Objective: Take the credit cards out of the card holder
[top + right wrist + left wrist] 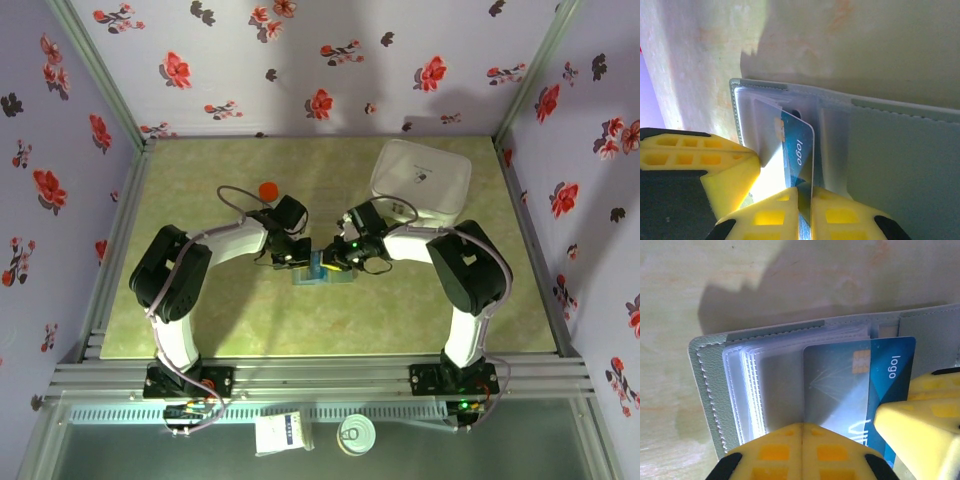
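Two arms meet over the middle of the table [250,320] in the top view, roughly halfway between its left and right edges. The left pincer [300,258] and right pincer [338,260] come nose to nose over the small open card holder [322,276]. A white box [420,180] sits well apart, near the far right corner.

In the left wrist view, the left pincer's fingers are pressed together at the near edge of the holder's clear sleeves [775,390]. I cannot tell whether they pinch a sleeve. A blue credit card [890,372] pokes partway out of one sleeve.

In the right wrist view, the right pincer is closing on that card's exposed side, seen edge-on.

The card looks light, thin, stiff and slick. The sleeves look floppy and likely to drag along, so the holder probably needs pinning down. The free long edge seems the best place to grip the card, pulling straight across its width.
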